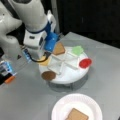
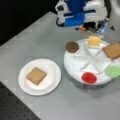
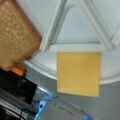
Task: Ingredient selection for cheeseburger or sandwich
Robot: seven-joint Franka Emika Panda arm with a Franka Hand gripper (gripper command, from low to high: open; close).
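We see the arm's wrist end over the far side of a white round divided tray (image 1: 65,75), close above the yellow cheese square (image 2: 94,40). The gripper is not clear to us in any view, and we cannot tell how its jaws stand.

In the wrist view the cheese square (image 3: 78,73) lies at the tray's edge and hangs partly over the rim. A tan-brown toast square (image 3: 14,33) lies on the rim beside it.

In both front views the tray also carries the dark brown round patty (image 1: 48,75) at its edge, the green lettuce piece (image 1: 77,50) and the red tomato disc (image 1: 85,63).

A white paper plate (image 2: 51,82) stands apart from the tray on the grey table (image 2: 37,40). One toast square (image 2: 36,75) lies alone on this plate, with nothing on top of it.
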